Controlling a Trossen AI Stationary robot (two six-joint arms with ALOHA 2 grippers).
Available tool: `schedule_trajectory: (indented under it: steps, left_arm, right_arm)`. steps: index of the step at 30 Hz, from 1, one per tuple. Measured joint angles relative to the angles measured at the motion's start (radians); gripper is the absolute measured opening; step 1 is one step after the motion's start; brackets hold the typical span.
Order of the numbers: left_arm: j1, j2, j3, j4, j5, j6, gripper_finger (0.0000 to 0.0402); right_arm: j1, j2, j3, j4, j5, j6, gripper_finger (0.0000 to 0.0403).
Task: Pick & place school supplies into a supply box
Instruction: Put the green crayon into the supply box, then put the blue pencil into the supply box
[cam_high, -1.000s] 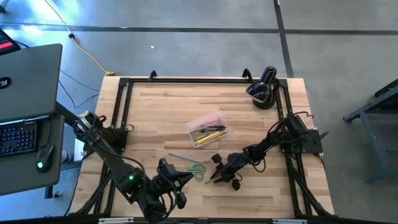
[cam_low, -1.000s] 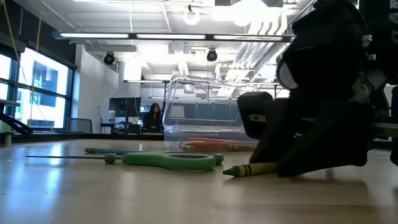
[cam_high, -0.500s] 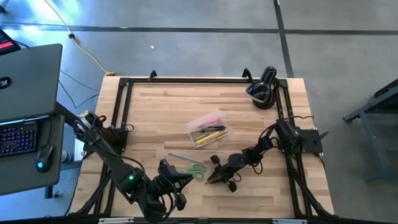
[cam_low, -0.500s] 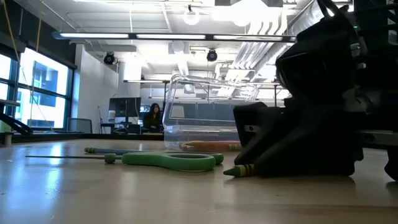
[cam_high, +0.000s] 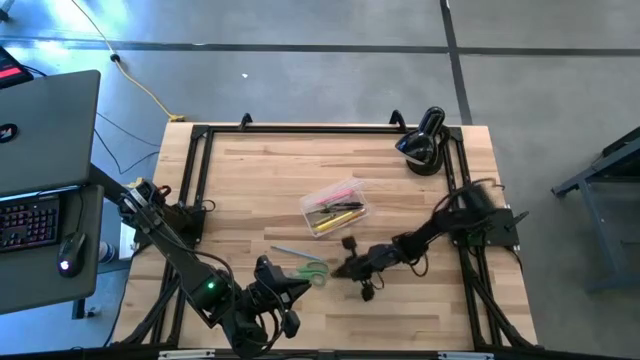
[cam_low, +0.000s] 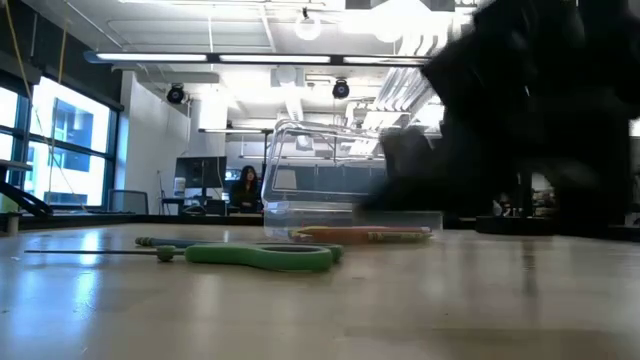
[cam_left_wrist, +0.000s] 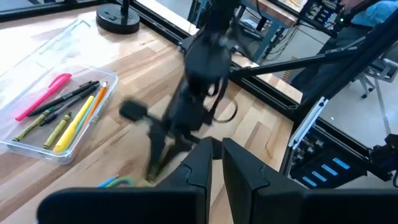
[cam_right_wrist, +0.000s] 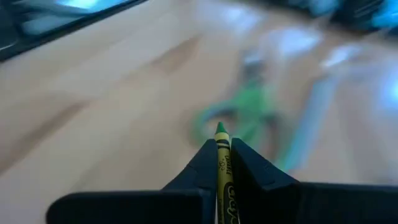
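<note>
Right gripper (cam_right_wrist: 219, 163): jaws pinched on green crayon (cam_right_wrist: 219, 155), tip protruding; lower centre of high view. Left gripper (cam_left_wrist: 217, 163): nearly closed, empty, parked bottom left-centre. Green scissors (cam_high: 314, 271) just left of right gripper; clear supply box (cam_high: 335, 207) centre, pens inside. Step: crayon grasped. Next, likely: lift, carry over box, release.

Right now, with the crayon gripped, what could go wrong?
1. The right gripper pinches the crayon with much of its length between the fingers; it may snag on release.
2. The box already holds pens, so the crayon might land across its rim.
3. The scissors lie close by and could get nudged.
</note>
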Motion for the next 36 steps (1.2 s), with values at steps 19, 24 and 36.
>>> schedule_trajectory:
  steps: [19, 24, 36]
  left_arm:
    - [0.0, 0.0, 0.0, 0.002, -0.01, 0.0, 0.0067]
    - [0.0, 0.0, 0.0, 0.002, -0.01, 0.0, 0.0067]
    - [0.0, 0.0, 0.0, 0.0, -0.015, 0.0, 0.0067]
  right_arm:
    - [-0.407, -0.387, 0.004, -0.47, -0.074, -0.313, 0.0006]
    - [-0.447, -0.334, 0.004, -0.477, -0.003, -0.282, 0.0047]
    - [-0.423, -0.342, 0.005, -0.406, 0.083, -0.326, 0.0112]
